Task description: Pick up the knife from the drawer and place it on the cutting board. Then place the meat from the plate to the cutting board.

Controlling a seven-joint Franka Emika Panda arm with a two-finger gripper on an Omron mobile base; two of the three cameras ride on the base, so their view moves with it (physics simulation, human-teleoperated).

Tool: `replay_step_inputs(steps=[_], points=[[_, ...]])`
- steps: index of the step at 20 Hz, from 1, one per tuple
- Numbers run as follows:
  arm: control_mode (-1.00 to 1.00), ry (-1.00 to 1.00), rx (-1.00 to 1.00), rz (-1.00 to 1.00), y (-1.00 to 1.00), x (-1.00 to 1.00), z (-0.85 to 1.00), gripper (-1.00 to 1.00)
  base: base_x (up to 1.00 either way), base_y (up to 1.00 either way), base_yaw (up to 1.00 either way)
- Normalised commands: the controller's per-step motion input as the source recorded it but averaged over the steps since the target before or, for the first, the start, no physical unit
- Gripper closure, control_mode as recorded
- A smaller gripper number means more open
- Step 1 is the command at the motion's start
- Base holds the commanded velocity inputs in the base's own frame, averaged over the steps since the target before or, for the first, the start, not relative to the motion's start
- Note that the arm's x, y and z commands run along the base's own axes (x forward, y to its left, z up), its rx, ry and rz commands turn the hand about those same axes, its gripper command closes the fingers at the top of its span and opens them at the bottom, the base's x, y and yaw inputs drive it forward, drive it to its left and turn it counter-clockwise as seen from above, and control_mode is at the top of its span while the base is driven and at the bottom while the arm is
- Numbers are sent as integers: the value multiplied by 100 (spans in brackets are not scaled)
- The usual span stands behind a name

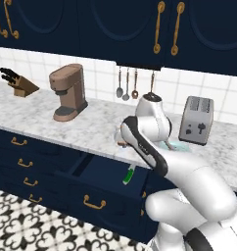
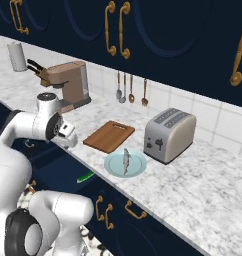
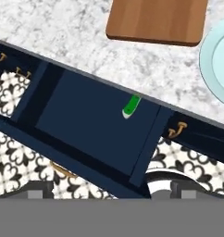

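While the drawer point(image 1: 108, 179) stands pulled out at the lower middle of the left base view, you can see the knife point(image 1: 129, 174) lying inside it near its right wall, green handle showing. In the hand view the knife point(image 3: 131, 106) sits just under the counter edge, right of the frame's middle, with the drawer point(image 3: 86, 125) spread across the centre. Your gripper point(image 2: 69, 136) hangs at the left of the right base view, above the open drawer, jaws spread fully wide and holding nothing. The cutting board point(image 2: 109, 136) lies bare on the counter point(image 2: 203, 190) in the middle of that view, with the plate point(image 2: 138, 167) just below and to its right, the meat point(image 2: 126, 161) resting on it. The toaster point(image 2: 169, 135) stands right of the board.
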Motion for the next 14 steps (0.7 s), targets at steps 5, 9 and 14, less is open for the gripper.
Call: replay_step_inputs(steps=[5, 9, 14], points=[[-100, -1, -1, -18, 47, 1, -56, -100, 0, 0, 0], [-100, 0, -1, -11, 6, 16, -53, -100, 0, 0, 0], [-100, 3, 0, -9, 0, 5, -66, -100, 0, 0, 0]])
